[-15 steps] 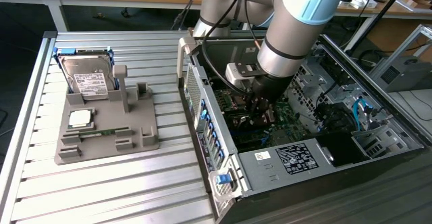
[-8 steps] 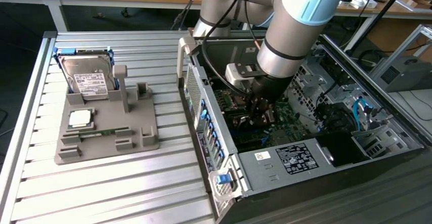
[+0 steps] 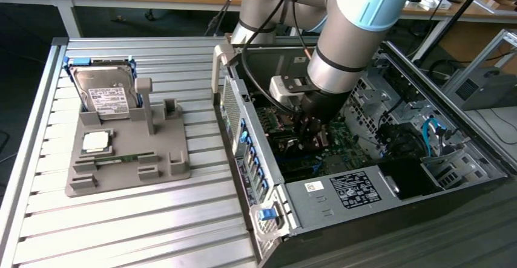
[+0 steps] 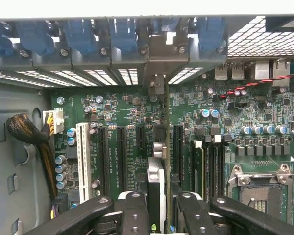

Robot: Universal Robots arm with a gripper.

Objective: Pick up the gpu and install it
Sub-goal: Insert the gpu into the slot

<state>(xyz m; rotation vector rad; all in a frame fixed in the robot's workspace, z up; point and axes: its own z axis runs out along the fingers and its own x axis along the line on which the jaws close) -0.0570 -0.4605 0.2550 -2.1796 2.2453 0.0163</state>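
Green gpu (image 4: 165, 147) pinched edge-on in my gripper (image 4: 159, 215) | over motherboard (image 4: 137, 122) slots | risk: tilt could jam it.

We see the open PC case (image 3: 364, 183) lying on the bench (image 3: 145, 219), on the exterior view's right. The parts holder (image 3: 129, 153) sits on the bench to the exterior view's left of the case, apart from it. Hard drive (image 3: 105, 95) stands propped at the holder's far end; a chip (image 3: 95, 141) lies flat in front of it, memory stick (image 3: 129, 158) nearer still. The arm reaches down into the case, claw (image 3: 311, 136) over the motherboard (image 4: 127, 122). In the wrist view the gpu (image 4: 159, 161) stands on edge between the claw's fingers (image 4: 132, 215), among the expansion slots (image 4: 121, 156), bracket end toward the rear slot covers (image 4: 88, 39). CPU socket (image 4: 262, 188) lies off to one side of the slots.
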